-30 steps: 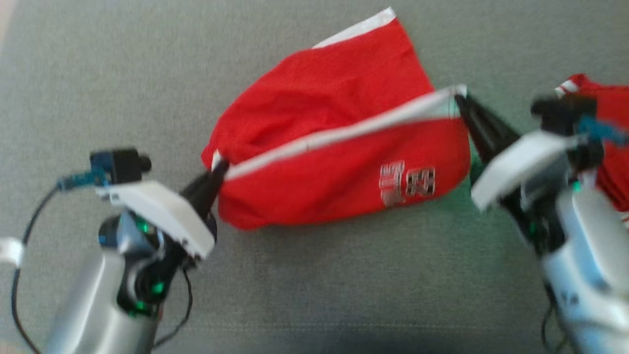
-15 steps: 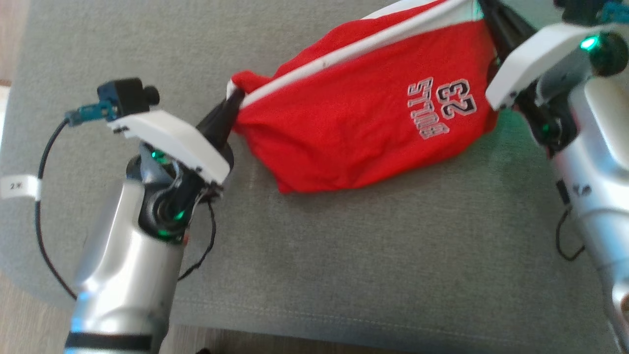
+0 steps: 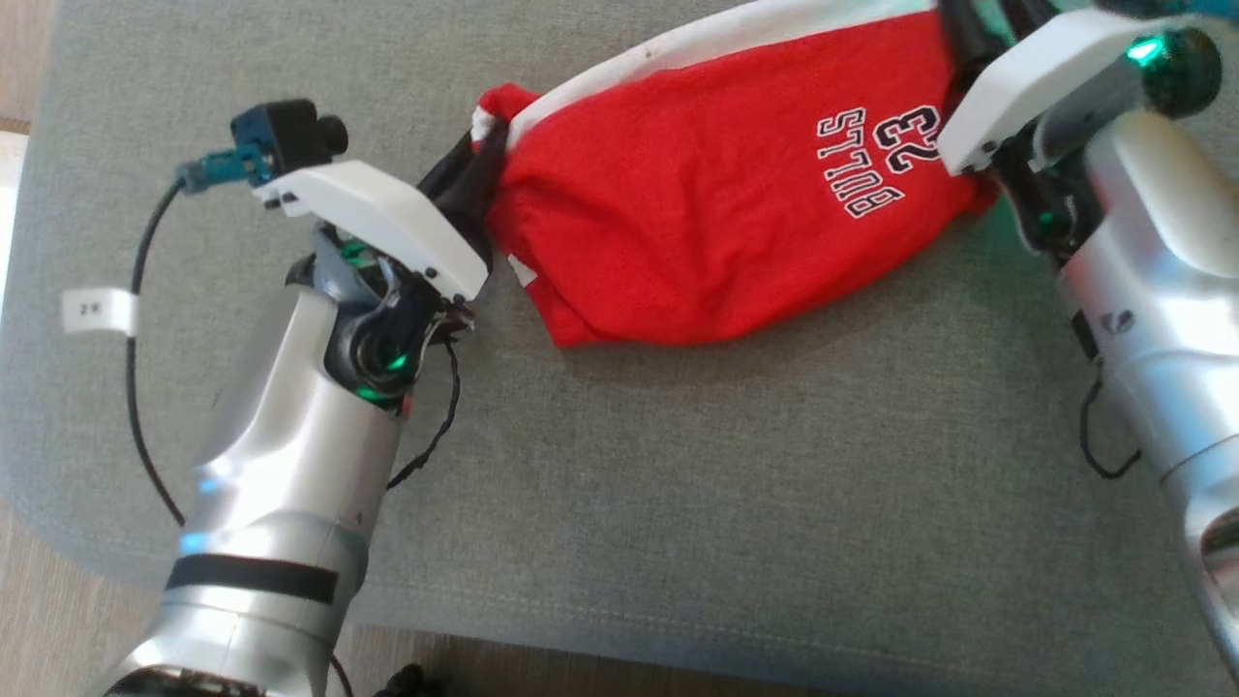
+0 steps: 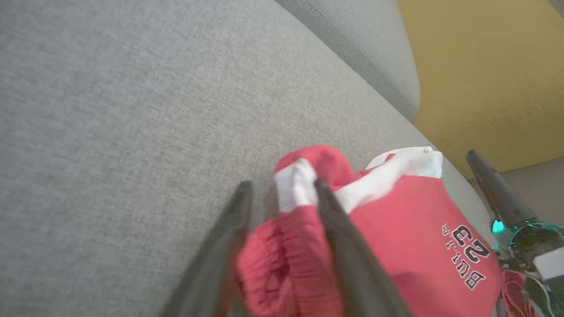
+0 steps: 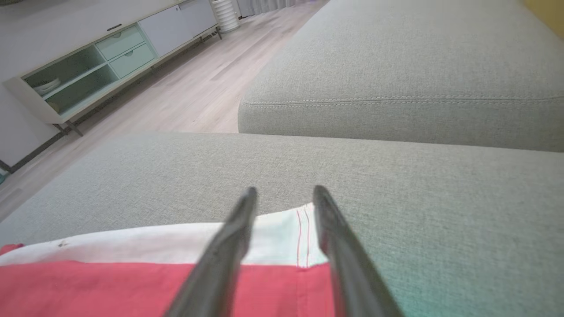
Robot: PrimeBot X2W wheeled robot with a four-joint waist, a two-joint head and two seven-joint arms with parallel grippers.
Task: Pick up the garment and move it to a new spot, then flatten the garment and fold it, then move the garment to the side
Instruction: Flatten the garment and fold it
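Left gripper (image 4: pixel 282 185) and right gripper (image 5: pixel 285 190) are opening off the garment (image 3: pixel 716 203); I'm finishing placement, flattening needs fresh corner grips.

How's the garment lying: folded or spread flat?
Folded: the garment lies doubled over on the cushion, white band along its far edge, bunched at the left end.

Grey fabric cushion (image 3: pixel 678 503), stitched seam along its six o'clock edge, rumpled red garment (image 3: pixel 716 223) with white band lying on it toward one o'clock
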